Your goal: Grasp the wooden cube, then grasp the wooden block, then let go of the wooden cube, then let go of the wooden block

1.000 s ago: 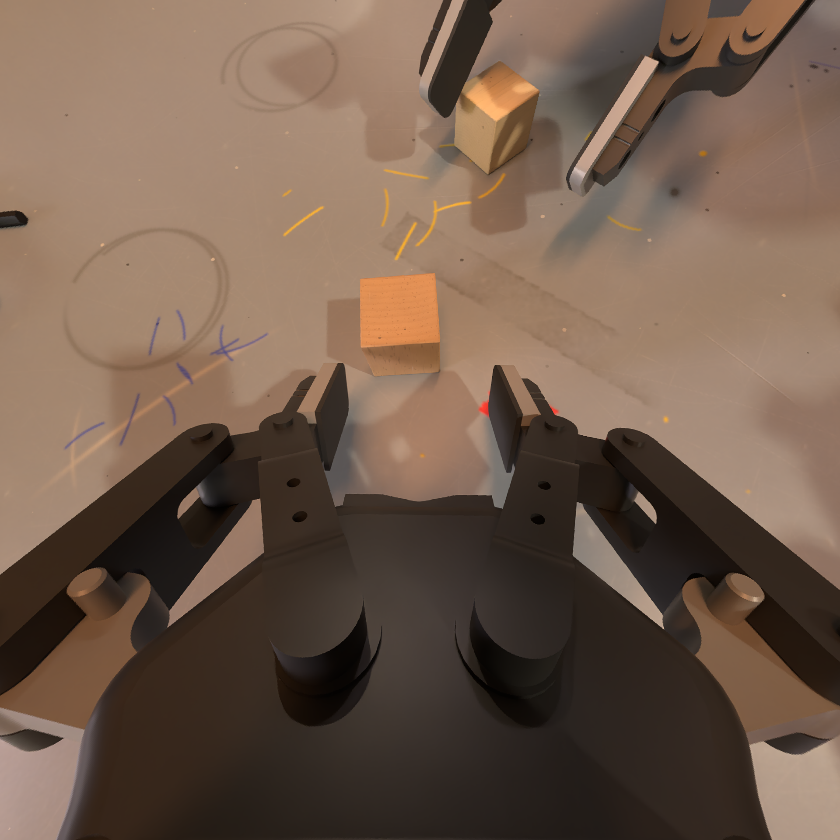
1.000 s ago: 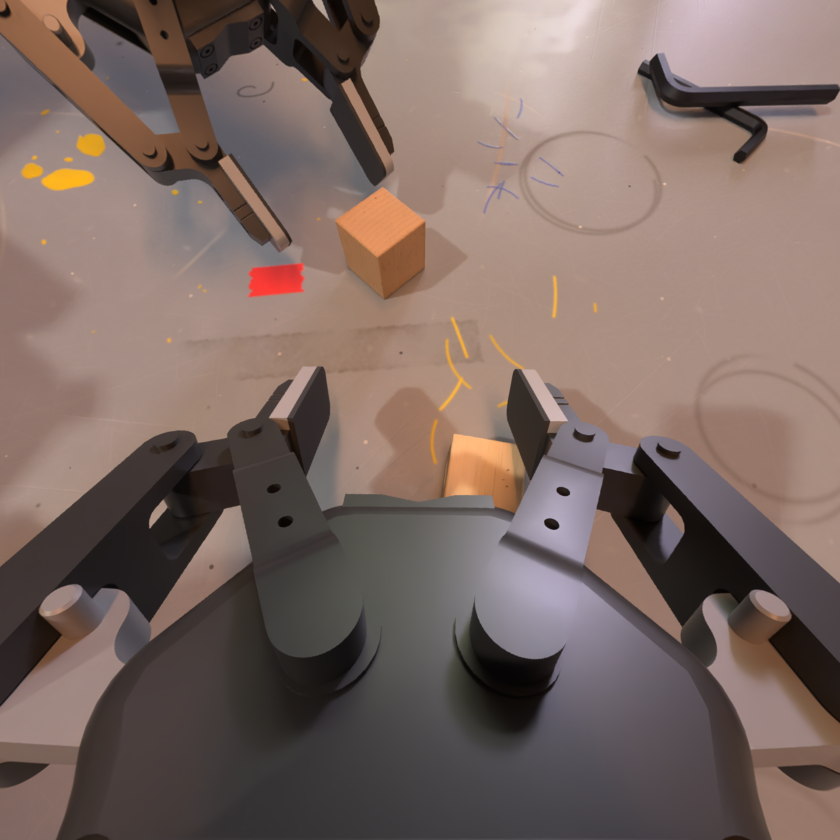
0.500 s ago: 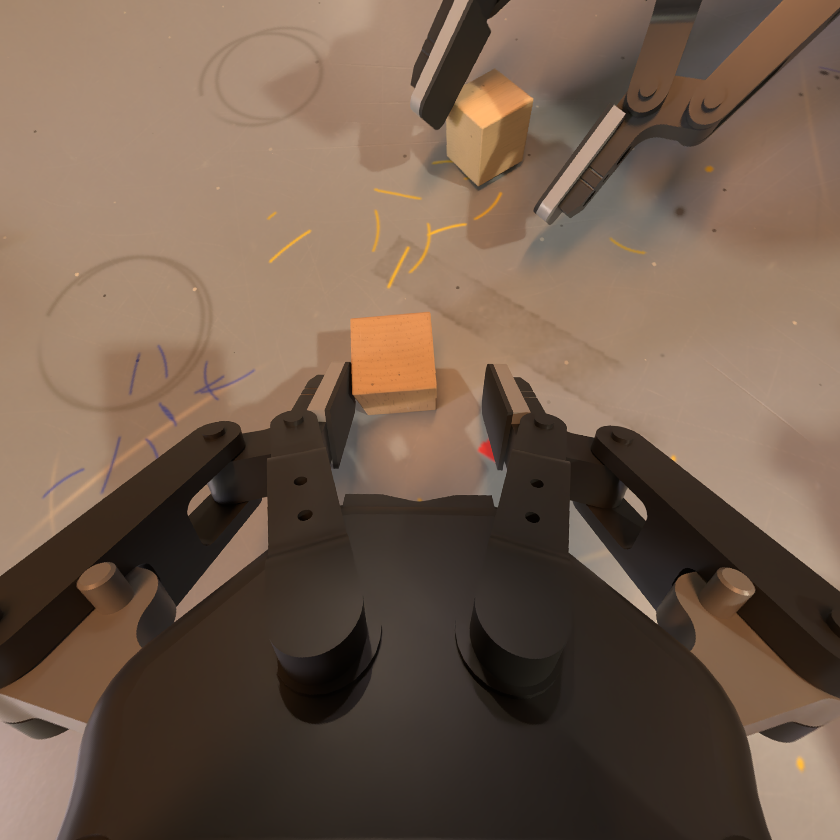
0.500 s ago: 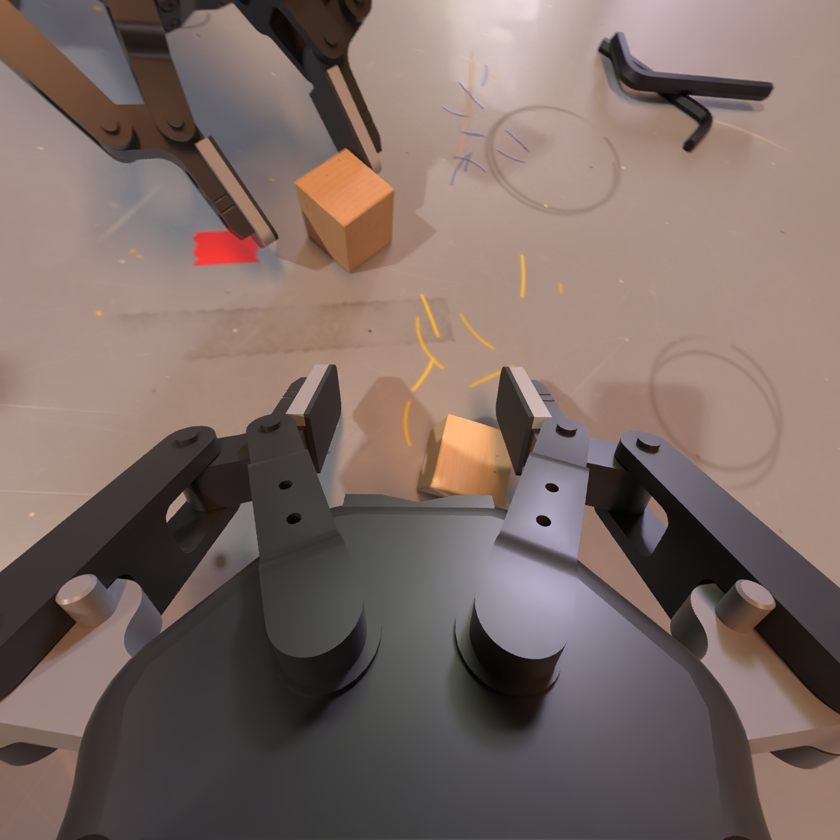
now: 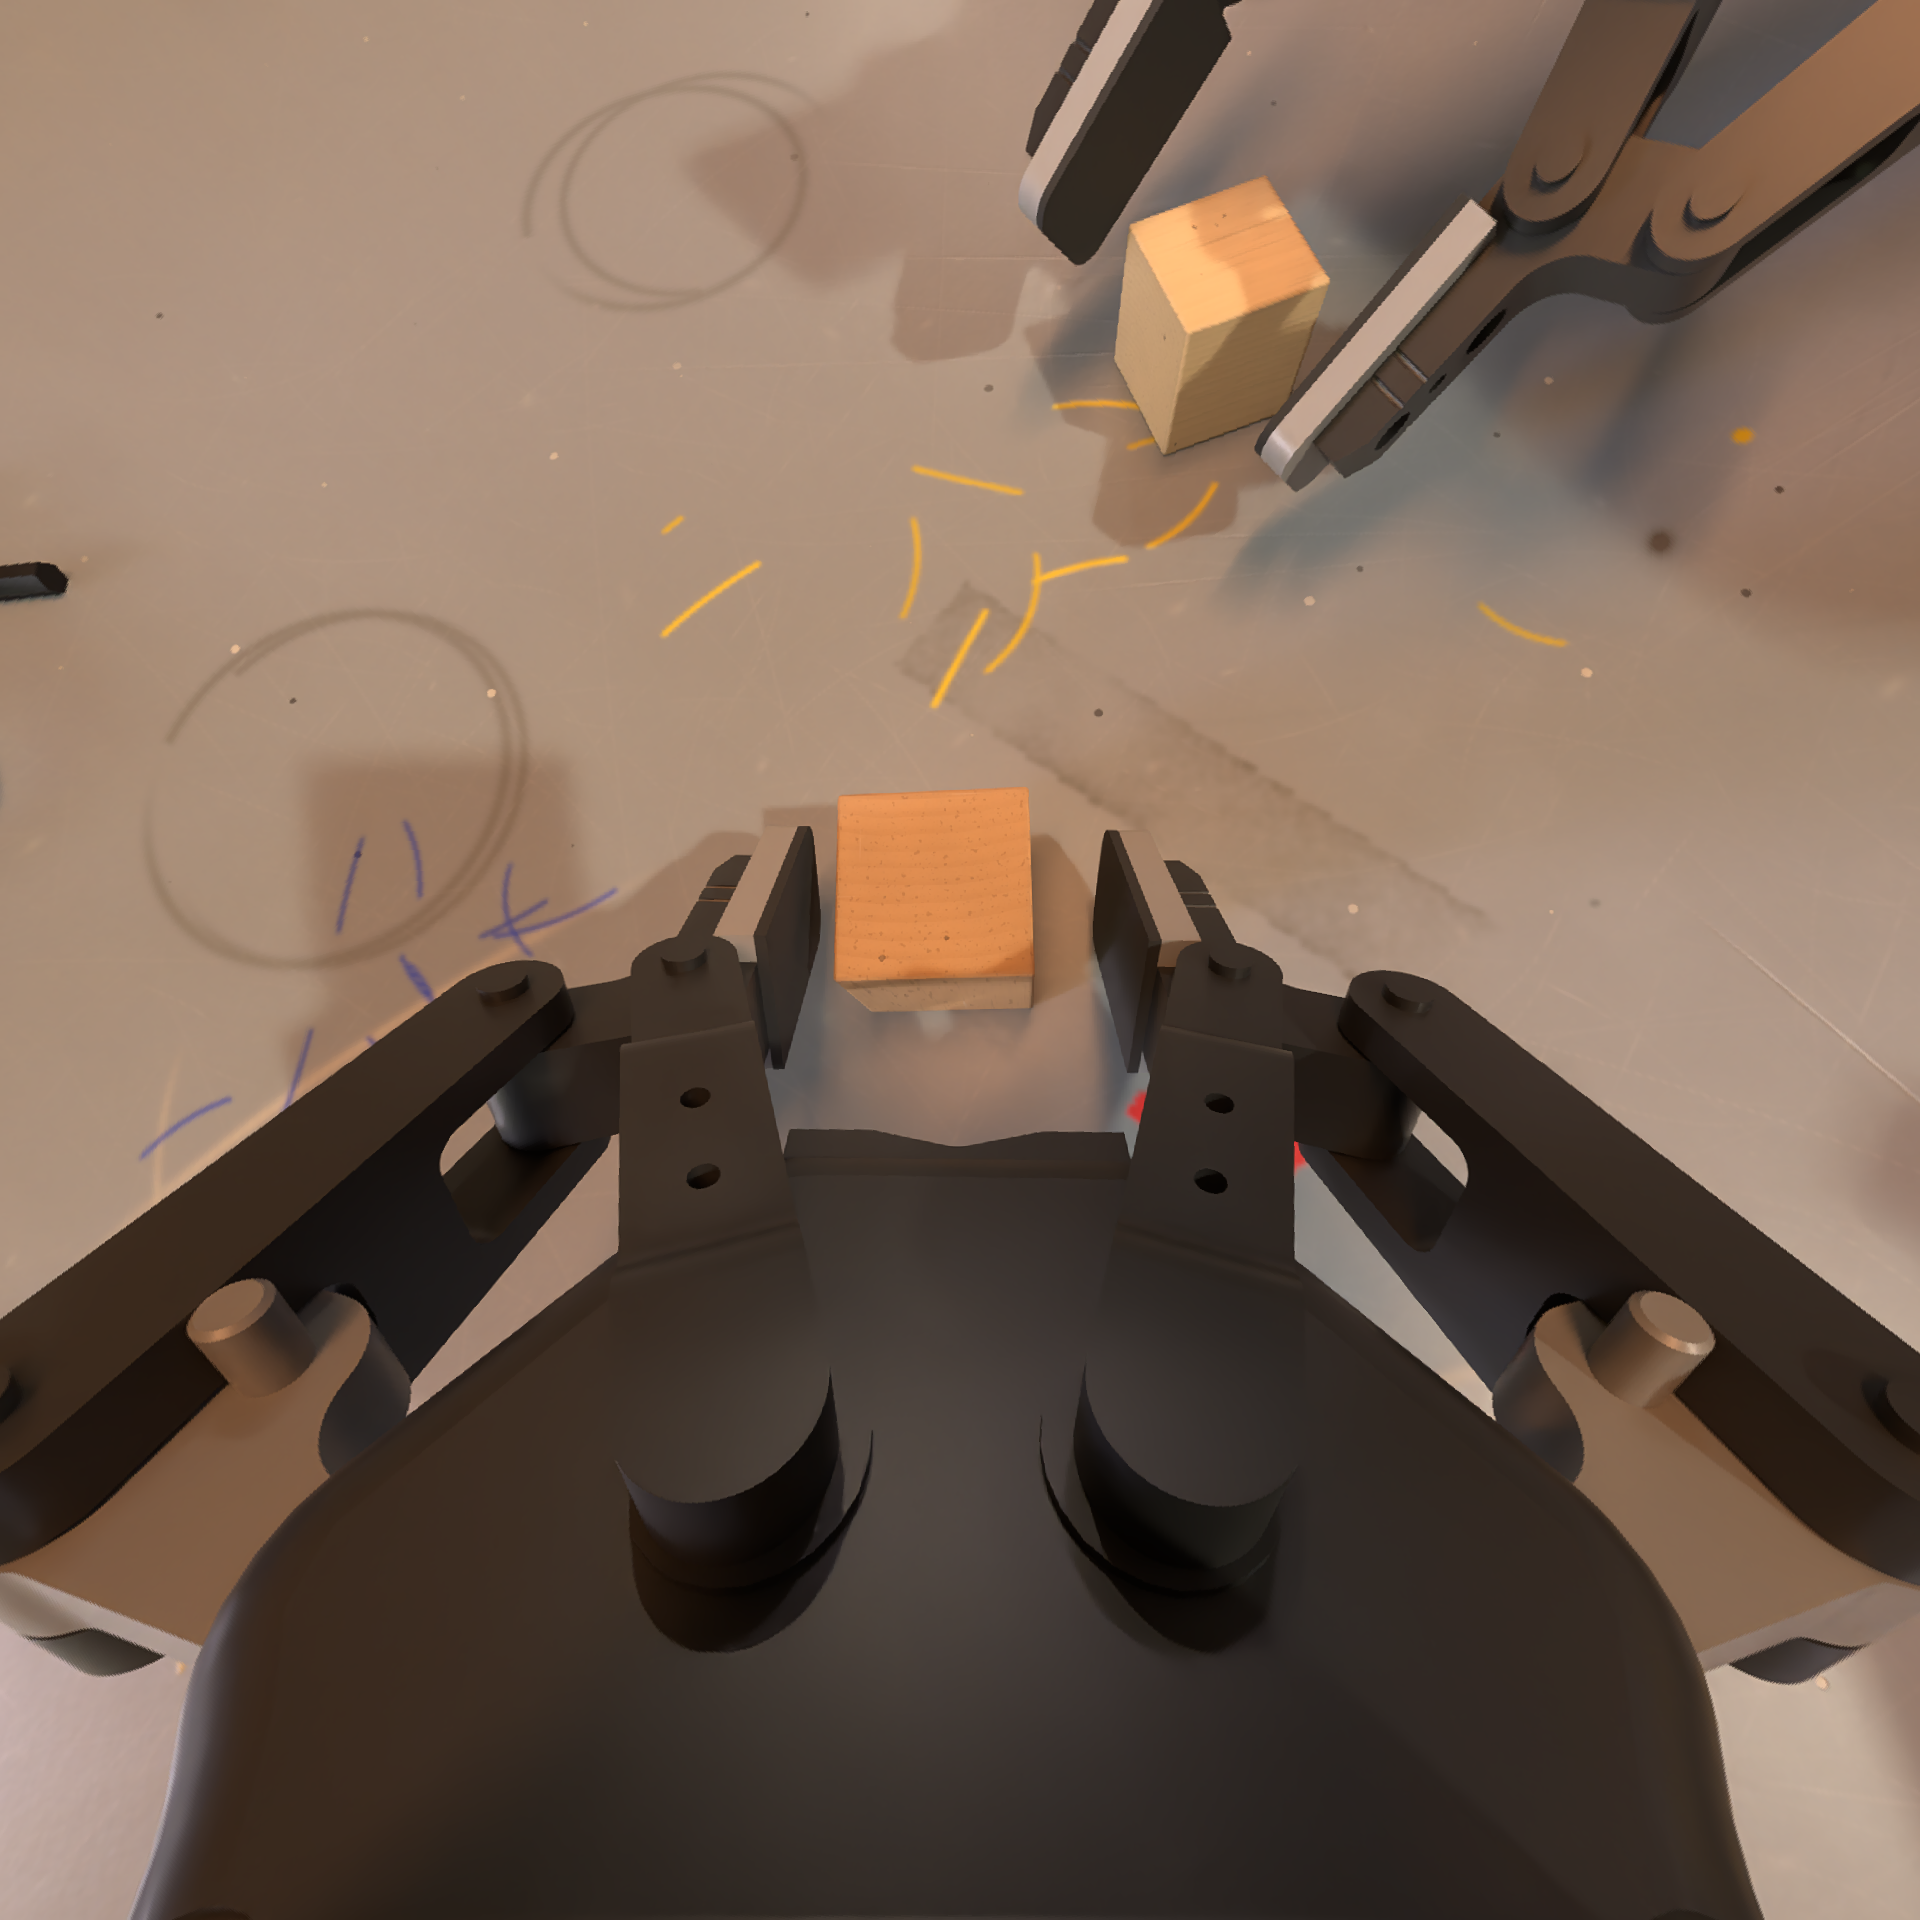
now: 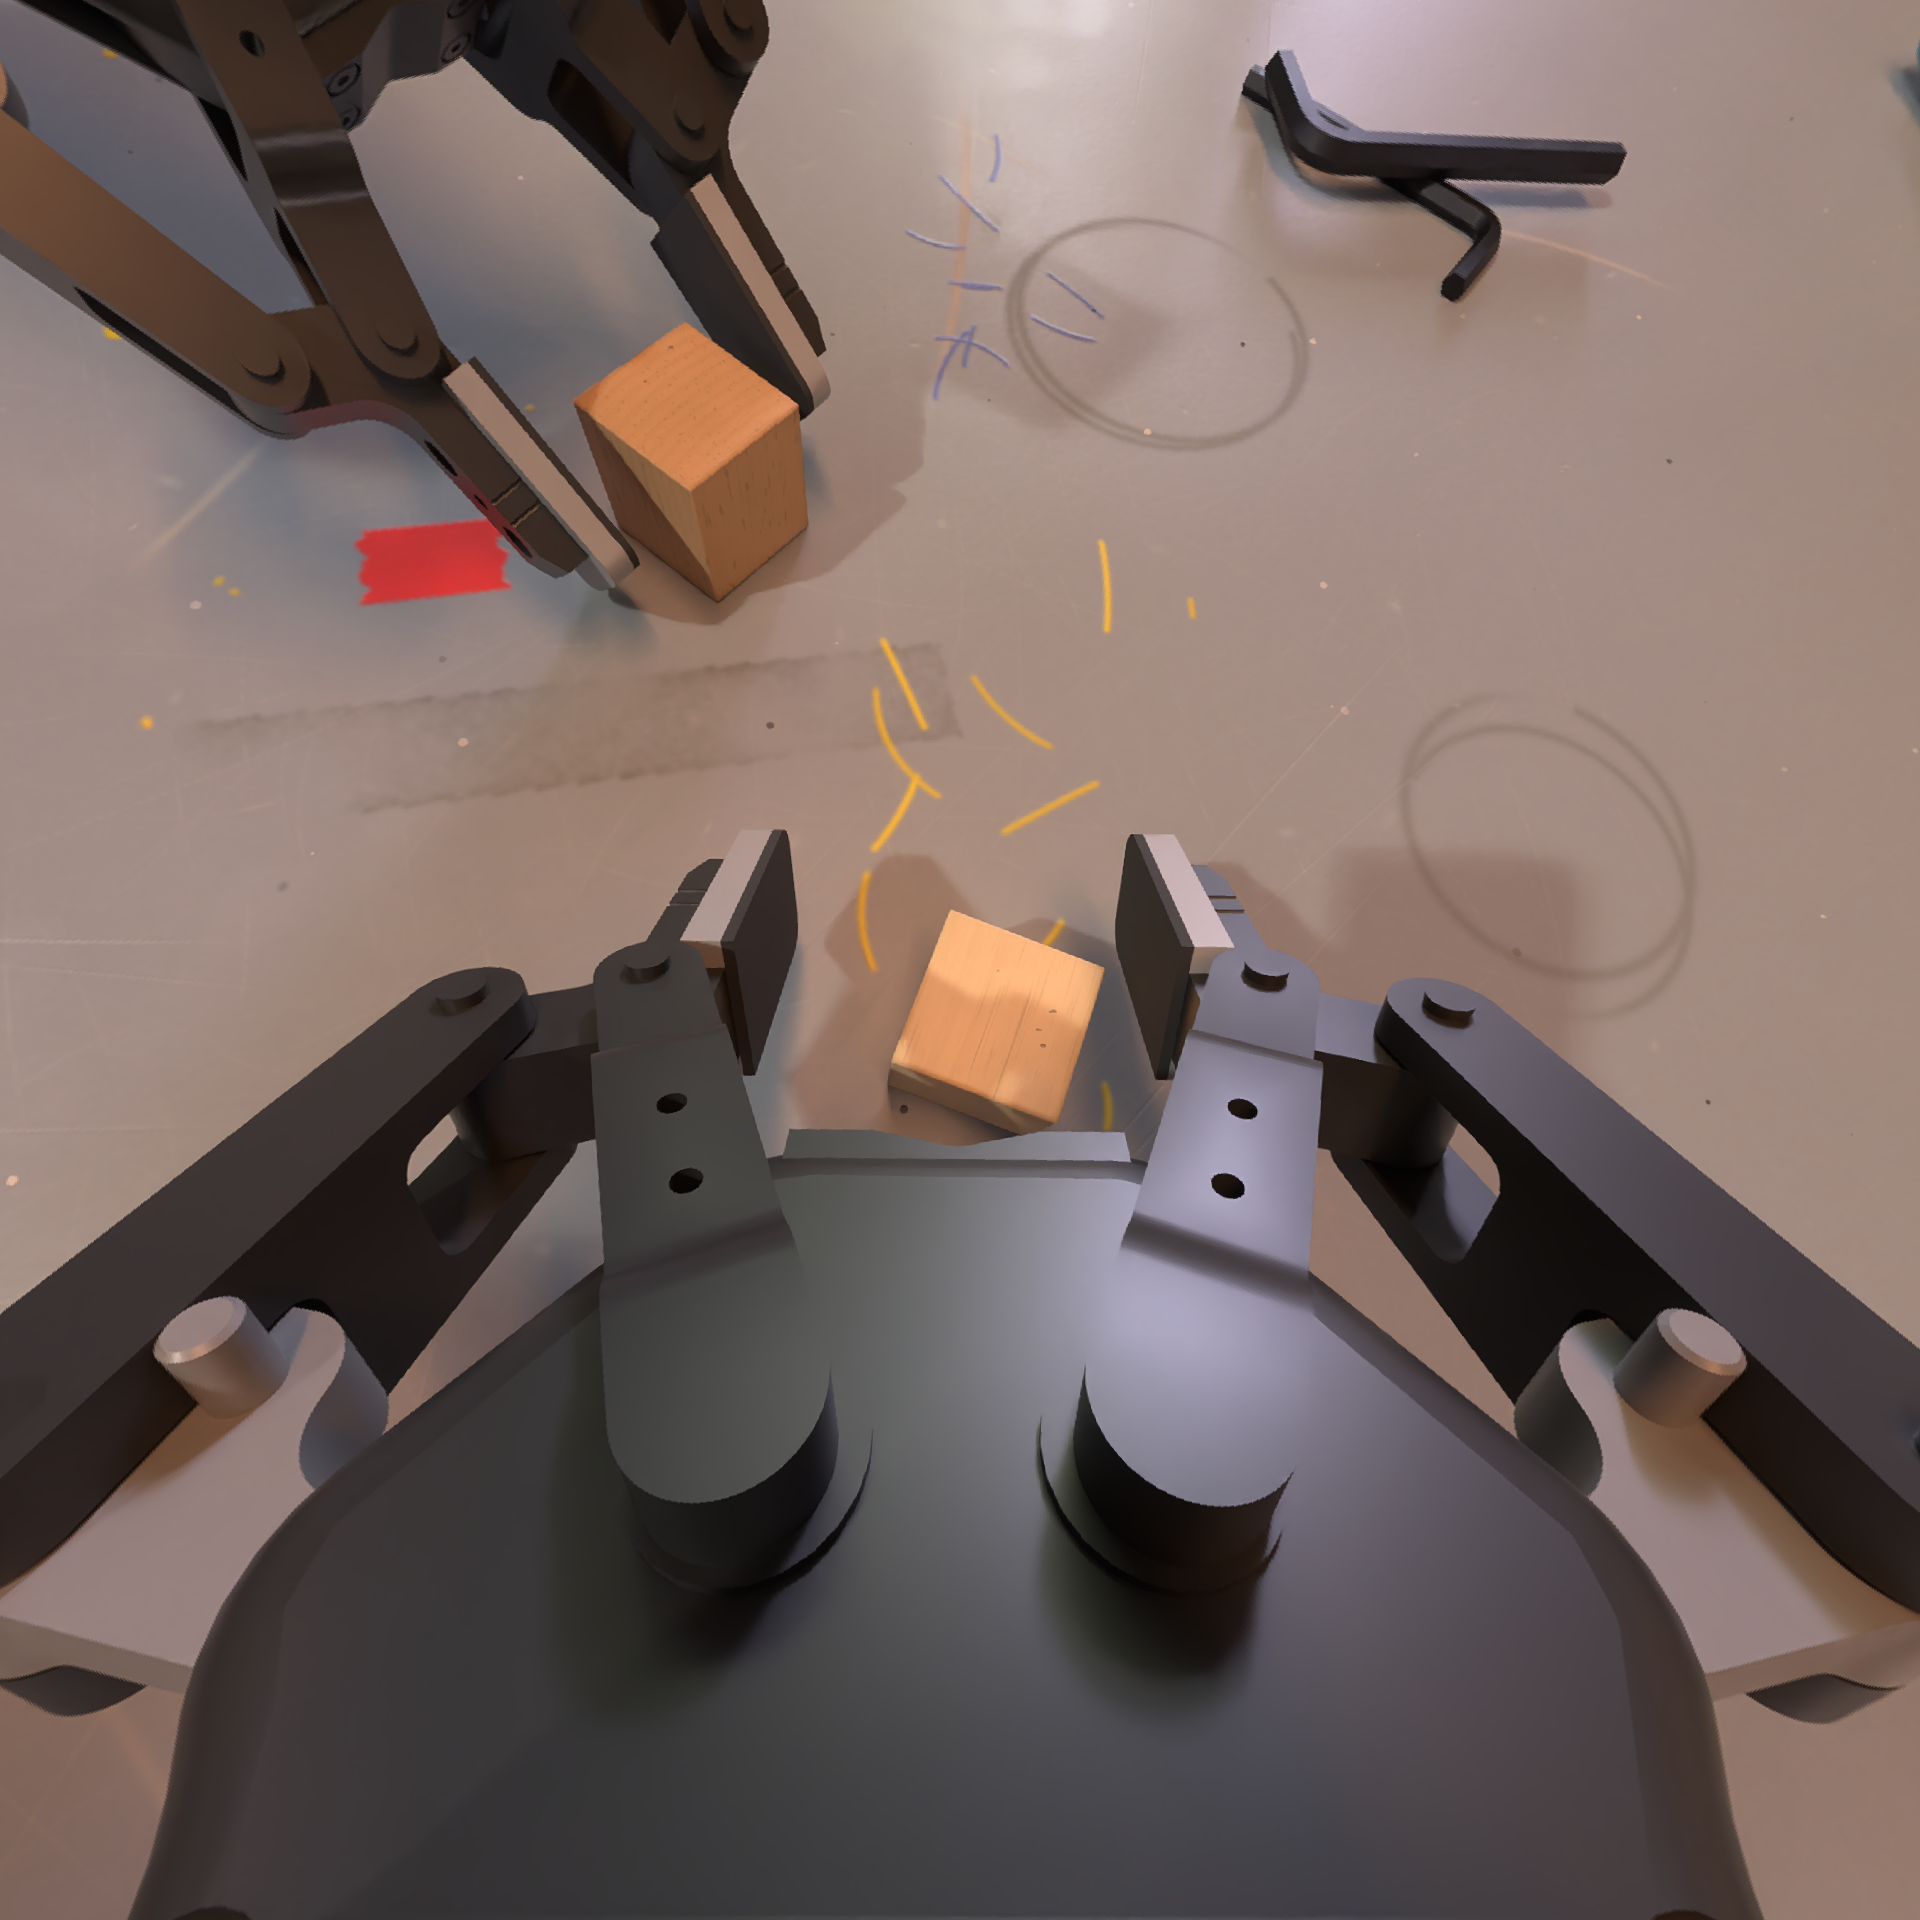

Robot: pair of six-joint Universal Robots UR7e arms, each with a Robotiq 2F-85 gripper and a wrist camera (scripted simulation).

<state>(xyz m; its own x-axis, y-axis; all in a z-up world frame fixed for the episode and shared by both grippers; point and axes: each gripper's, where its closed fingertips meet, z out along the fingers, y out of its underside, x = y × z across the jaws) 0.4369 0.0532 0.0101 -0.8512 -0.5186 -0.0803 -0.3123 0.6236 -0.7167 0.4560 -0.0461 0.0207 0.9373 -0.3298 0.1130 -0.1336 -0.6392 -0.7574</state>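
Scuffed table (image 6: 1558,582) carries wooden cube (image 5: 933,894), wooden block (image 5: 1216,312) (plus hex keys (image 6: 1444,171)).

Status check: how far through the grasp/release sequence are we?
Nothing grasped yet. In hand: the left gripper is open and straddles the wooden cube, gaps showing either side; the right gripper is open around the wooden block. Left: both closures, then both releases.

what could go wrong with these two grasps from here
1. The paler wooden piece sits turned at an angle and off-centre between the open right gripper, nearer one pad, so closing may twist or push it rather than clamp it flat.
2. The orange wooden piece lies closer to one pad of the open left gripper; that pad would touch first and might slide it across the table.
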